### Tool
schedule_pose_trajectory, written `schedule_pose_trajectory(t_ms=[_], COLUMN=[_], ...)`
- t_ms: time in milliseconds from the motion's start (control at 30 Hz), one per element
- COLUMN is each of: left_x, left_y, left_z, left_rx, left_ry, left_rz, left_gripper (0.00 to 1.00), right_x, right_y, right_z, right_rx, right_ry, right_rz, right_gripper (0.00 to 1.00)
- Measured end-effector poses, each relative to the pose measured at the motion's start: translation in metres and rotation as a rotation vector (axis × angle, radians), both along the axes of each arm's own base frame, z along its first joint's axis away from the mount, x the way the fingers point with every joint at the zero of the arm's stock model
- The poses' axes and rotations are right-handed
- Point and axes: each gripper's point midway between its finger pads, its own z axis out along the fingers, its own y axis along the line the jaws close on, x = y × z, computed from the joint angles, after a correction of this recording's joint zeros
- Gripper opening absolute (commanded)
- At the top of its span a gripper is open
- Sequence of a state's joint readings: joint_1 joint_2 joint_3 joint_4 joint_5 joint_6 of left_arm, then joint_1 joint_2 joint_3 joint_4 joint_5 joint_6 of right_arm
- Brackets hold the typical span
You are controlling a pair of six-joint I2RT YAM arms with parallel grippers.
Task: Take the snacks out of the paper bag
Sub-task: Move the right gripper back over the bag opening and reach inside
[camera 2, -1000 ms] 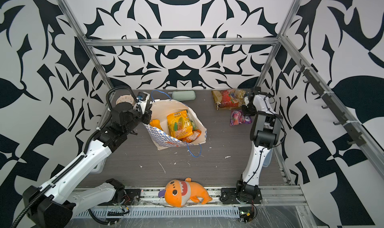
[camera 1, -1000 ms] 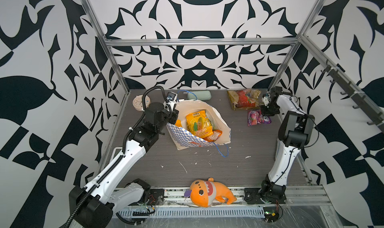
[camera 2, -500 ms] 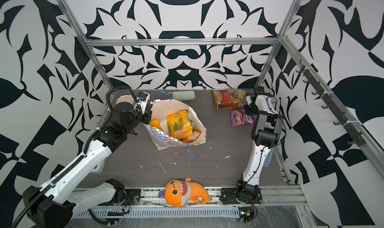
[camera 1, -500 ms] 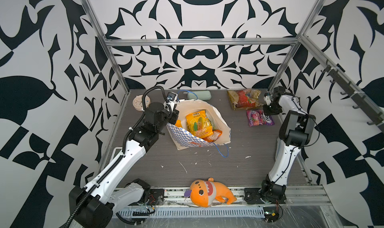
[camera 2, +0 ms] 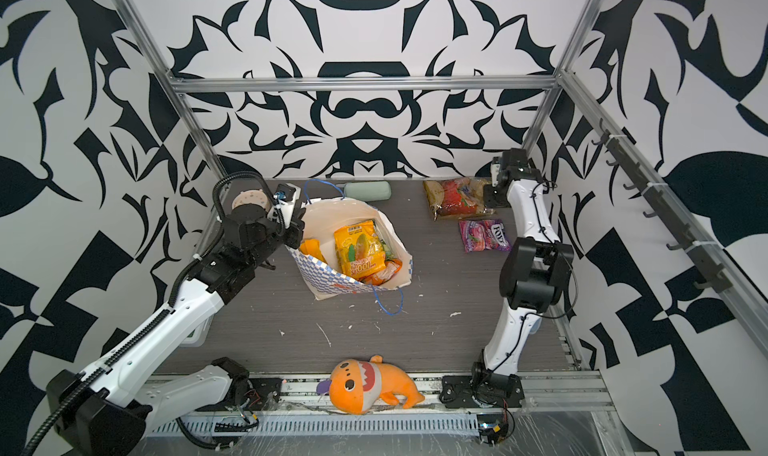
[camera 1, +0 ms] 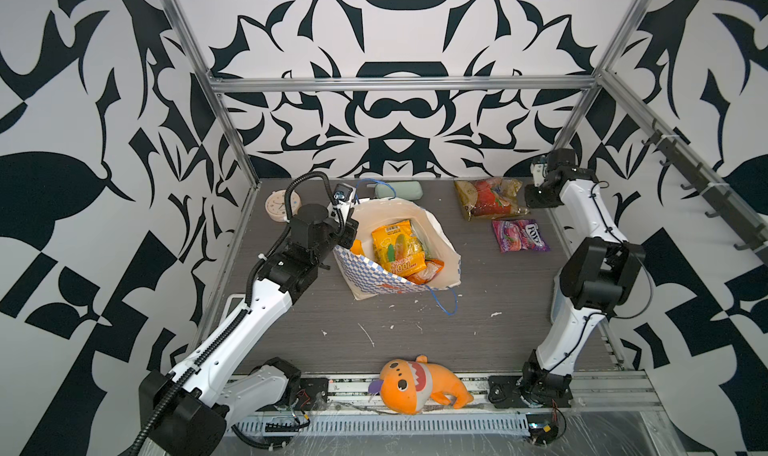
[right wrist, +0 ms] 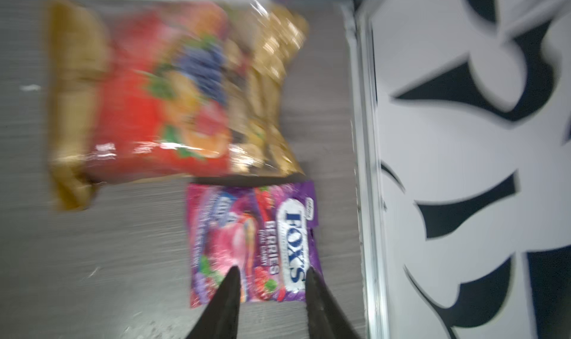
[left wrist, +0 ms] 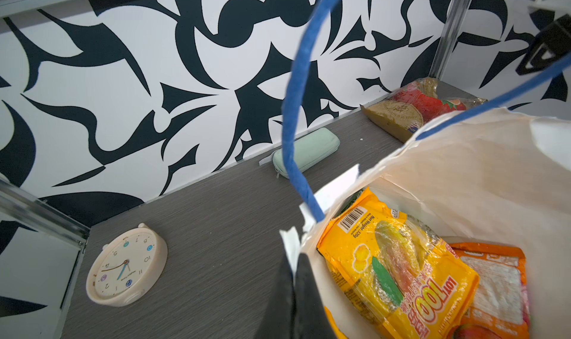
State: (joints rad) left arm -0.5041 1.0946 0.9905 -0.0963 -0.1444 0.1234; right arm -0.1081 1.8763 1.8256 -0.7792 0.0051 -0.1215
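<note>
Grey table (camera 1: 498, 308): clock (camera 1: 282, 203) in far left corner; green case (camera 1: 401, 191) at far edge; clear packet (camera 1: 488, 198) and purple packet (camera 1: 519, 235) near far right corner; paper bag (camera 1: 374, 275) left of centre; plush toy (camera 1: 419, 385) at near edge.

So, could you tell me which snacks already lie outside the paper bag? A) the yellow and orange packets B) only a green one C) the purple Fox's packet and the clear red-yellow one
C: the purple Fox's packet and the clear packet lie on the table; the yellow packet sits in the paper bag.
</note>
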Motion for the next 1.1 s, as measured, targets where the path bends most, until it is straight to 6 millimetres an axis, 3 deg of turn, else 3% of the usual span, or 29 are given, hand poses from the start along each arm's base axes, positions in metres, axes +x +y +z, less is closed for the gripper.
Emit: schedule_pose_trajectory(t_ms=[100, 200, 233, 400, 500, 567, 633, 833, 933, 1100], left_x=[-0.001, -0.001, -0.001, -0.002, -0.003, -0.004, -0.005, -0.007, -0.012, -0.018], left_y=[-0.003, -0.006, -0.007, -0.008, -0.011, -0.013, -0.015, -0.023, -0.031, -0.039], left_z=[-0.001, -0.002, -0.002, -0.001, -0.001, -0.001, 0.0, 0.005, 0.007, 0.009], left_rx=[-0.002, -0.001, -0.002, -0.007, -0.012, -0.015, -0.02, -0.044, -0.056, -0.067], left_ry=[0.002, 0.005, 0.005, 0.002, 0.004, 0.006, 0.006, -0.009, -0.011, -0.011], left_rz=[-0.017, -0.035, -0.037, -0.048, -0.064, -0.077, -0.09, -0.137, -0.189, -0.245], left_gripper=[0.0, 0.0, 0.0, 0.0, 0.0, 0.0, 0.0, 0.0, 0.0, 0.0], right_x=[-0.015, -0.05, -0.068, -0.148, -0.194, -0.215, -0.227, -0.232, -0.232, -0.25], right_y=[0.09, 0.177, 0.202, 0.268, 0.3, 0.318, 0.332, 0.366, 0.383, 0.41], right_z=[0.047, 0.09, 0.105, 0.172, 0.19, 0.184, 0.16, 0.054, 0.014, -0.019], right_rx=[0.087, 0.211, 0.261, 0.475, 0.529, 0.551, 0.56, 0.489, 0.419, 0.307], right_ry=[-0.134, -0.253, -0.291, -0.434, -0.459, -0.436, -0.372, -0.125, -0.047, -0.007], right_rz=[0.152, 0.352, 0.431, 0.744, 0.939, 1.034, 1.089, 1.098, 1.092, 1.17], right_gripper=[0.13, 0.0, 0.0, 0.0, 0.0, 0.0, 0.0, 0.0, 0.0, 0.0])
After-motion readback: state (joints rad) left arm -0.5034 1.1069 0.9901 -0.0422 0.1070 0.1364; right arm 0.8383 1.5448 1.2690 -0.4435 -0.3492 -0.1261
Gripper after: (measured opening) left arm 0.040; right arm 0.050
